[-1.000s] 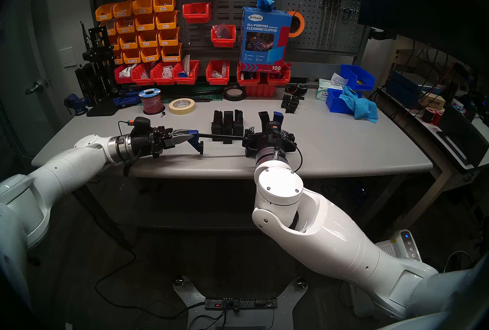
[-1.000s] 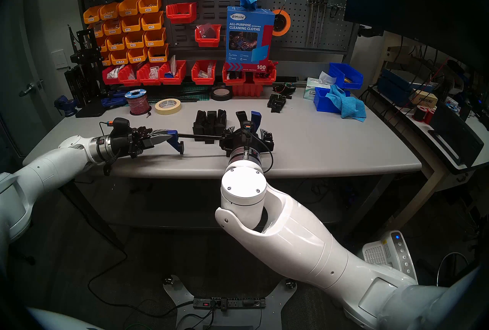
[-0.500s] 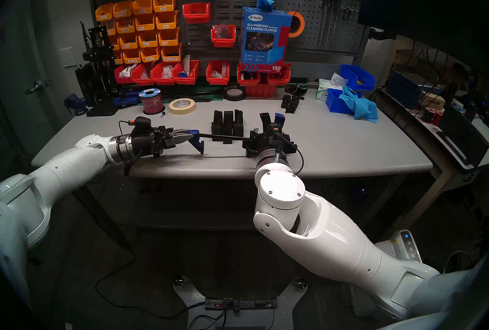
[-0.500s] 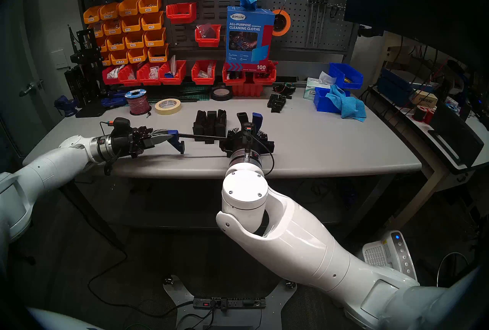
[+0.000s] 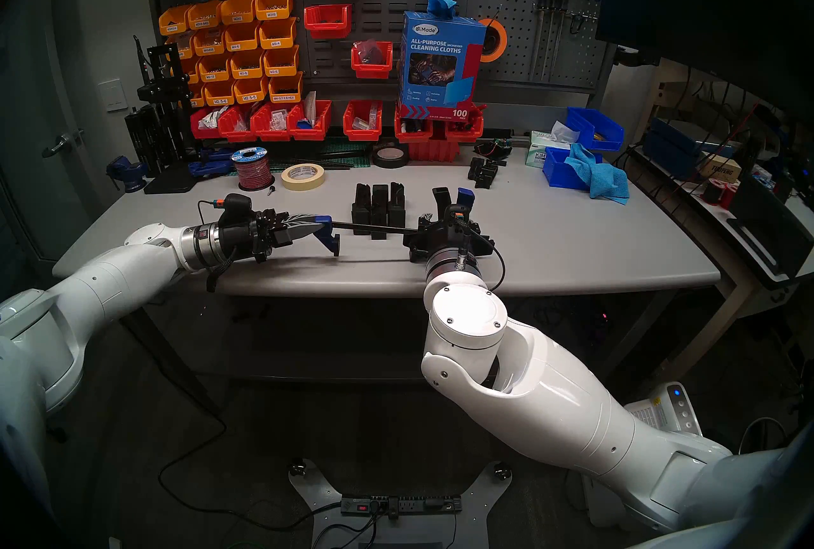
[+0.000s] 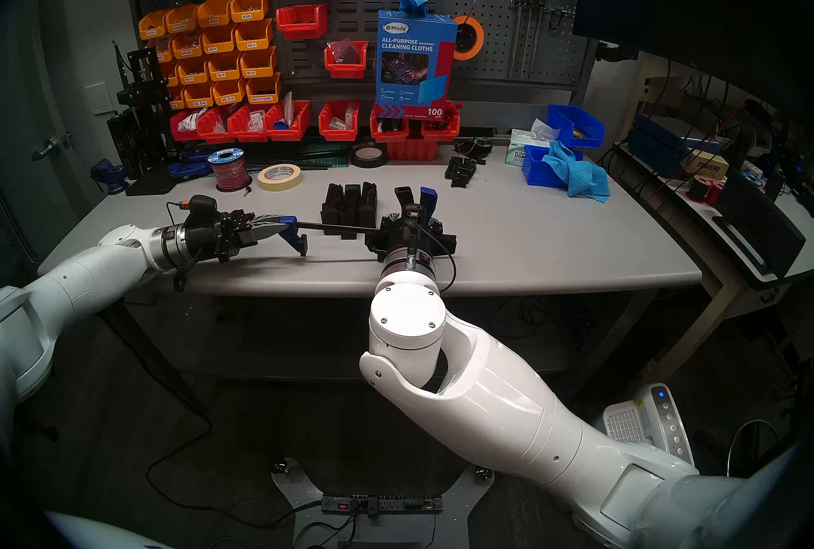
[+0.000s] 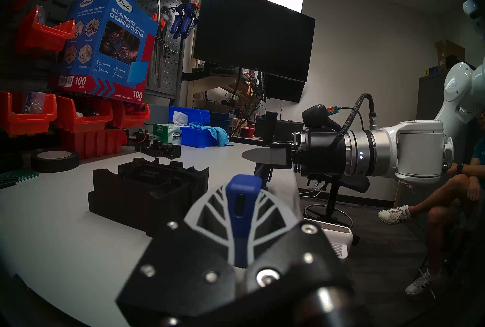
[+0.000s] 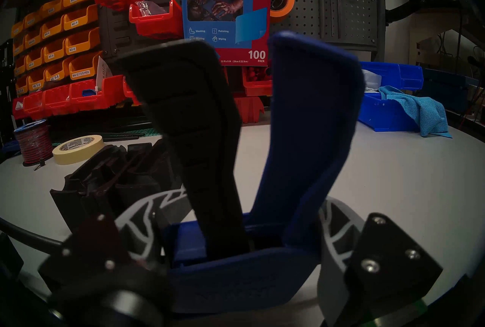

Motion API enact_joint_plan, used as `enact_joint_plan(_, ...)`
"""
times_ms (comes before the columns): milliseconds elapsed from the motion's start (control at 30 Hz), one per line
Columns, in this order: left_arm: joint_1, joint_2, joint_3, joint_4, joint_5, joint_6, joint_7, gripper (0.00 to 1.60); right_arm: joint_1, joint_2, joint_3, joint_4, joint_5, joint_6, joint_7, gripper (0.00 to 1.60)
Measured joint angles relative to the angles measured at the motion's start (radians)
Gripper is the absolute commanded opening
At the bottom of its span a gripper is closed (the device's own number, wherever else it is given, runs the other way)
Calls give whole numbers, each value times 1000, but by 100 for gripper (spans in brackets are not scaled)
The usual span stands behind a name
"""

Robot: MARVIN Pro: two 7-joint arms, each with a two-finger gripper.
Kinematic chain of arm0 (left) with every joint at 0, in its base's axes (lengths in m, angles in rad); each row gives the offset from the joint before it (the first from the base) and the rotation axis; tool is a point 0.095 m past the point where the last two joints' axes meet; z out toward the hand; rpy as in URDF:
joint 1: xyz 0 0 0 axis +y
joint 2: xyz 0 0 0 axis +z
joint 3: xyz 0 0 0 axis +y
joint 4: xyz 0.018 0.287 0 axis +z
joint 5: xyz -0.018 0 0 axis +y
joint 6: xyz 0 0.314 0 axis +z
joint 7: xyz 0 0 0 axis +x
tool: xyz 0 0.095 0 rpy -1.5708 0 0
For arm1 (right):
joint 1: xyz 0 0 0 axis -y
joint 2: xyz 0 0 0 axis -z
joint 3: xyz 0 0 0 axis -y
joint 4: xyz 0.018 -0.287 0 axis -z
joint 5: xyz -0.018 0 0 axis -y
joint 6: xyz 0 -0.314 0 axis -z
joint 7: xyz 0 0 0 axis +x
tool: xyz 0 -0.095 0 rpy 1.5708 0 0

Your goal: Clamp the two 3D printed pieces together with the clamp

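The blue bar clamp (image 5: 374, 229) hangs just above the grey table, held at both ends. My left gripper (image 5: 319, 224) is shut on its blue fixed jaw end, which also shows in the left wrist view (image 7: 242, 187). My right gripper (image 5: 447, 222) is shut on the clamp's handle body. The black trigger (image 8: 189, 121) and the blue handle (image 8: 309, 121) stick up between its fingers. The 3D printed pieces (image 5: 379, 207) stand side by side on the table, just behind the bar. They also show in the left wrist view (image 7: 147, 187).
A masking tape roll (image 5: 304, 177), a red wire spool (image 5: 253, 169) and a black tape roll (image 5: 390, 156) lie behind the pieces. A heap of small black parts (image 5: 484, 171) and a blue bin with a cloth (image 5: 586, 173) sit back right.
My right gripper's fingers have closed in on the clamp's handle body. The left gripper and the pieces have not moved.
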Motion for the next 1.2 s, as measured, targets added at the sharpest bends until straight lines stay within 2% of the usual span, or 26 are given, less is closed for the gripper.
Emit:
enact_joint_plan(300, 0, 3, 2, 3, 0, 0, 0, 0, -1, 6, -11, -4, -8, -12, 4, 0)
enact_joint_plan(767, -2, 11, -1, 7, -5, -2, 0, 0, -31, 17, -25, -31, -15, -71, 7, 0)
enact_joint_plan(1200, -3, 11, -1, 5, -9, -3, 0, 0, -50, 75, -25, -83, 17, -99, 38, 0)
